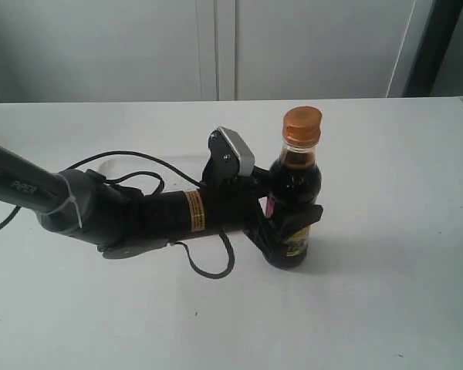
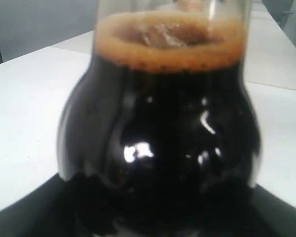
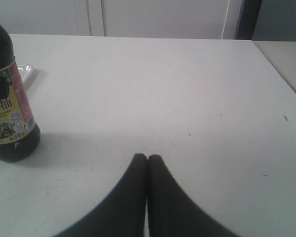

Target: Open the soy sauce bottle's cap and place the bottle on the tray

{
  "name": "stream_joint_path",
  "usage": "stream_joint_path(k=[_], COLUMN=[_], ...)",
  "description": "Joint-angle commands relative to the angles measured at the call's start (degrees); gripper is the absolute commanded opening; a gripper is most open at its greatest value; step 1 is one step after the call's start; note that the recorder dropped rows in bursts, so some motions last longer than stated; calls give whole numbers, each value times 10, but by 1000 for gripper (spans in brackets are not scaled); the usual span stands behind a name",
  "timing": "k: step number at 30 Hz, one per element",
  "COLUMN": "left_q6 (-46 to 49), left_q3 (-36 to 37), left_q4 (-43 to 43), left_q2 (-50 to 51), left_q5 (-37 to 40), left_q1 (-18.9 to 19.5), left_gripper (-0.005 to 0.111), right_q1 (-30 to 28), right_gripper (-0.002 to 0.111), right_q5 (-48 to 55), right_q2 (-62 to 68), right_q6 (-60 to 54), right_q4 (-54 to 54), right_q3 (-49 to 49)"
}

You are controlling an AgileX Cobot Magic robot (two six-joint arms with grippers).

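The soy sauce bottle [image 1: 295, 181] stands upright on the white table, its orange-gold cap [image 1: 302, 123] closed on top. My left gripper [image 1: 289, 230] reaches in from the left and is shut on the bottle's lower body, at the label. In the left wrist view the dark bottle [image 2: 158, 133] fills the frame, with foam at the liquid line. My right gripper [image 3: 147, 158] is shut on nothing and hovers low over the bare table, to the right of the bottle [image 3: 7, 113]. Only a corner of the white tray [image 3: 27, 74] shows behind the bottle.
The left arm [image 1: 139, 212] with its looping cables lies low across the table's left half. White cabinet doors [image 1: 216, 46] close the back. The table's right edge [image 3: 281, 74] runs beside a darker gap.
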Motion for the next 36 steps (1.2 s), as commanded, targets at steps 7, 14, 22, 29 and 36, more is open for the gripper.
stream_joint_path(k=[7, 14, 22, 29, 36], left_q6=[8, 8, 8, 8, 8], left_q3=[-1, -1, -1, -1, -1], left_q4=[13, 14, 15, 19, 40], left_q2=[-4, -4, -4, -4, -4], left_q5=[24, 77, 94, 94, 95], left_q1=[-3, -3, -3, -3, -3], left_gripper=[1, 1, 0, 0, 0], right_q1=[1, 1, 1, 1, 1], right_gripper=[0, 0, 0, 0, 0], right_q5=[-2, -23, -140, -325, -351], right_q2=[-3, -3, -3, -3, 11], right_q6=[1, 4, 4, 114, 115], right_q4=[-4, -12, -9, 8, 4], right_q3=[2, 2, 2, 2, -21])
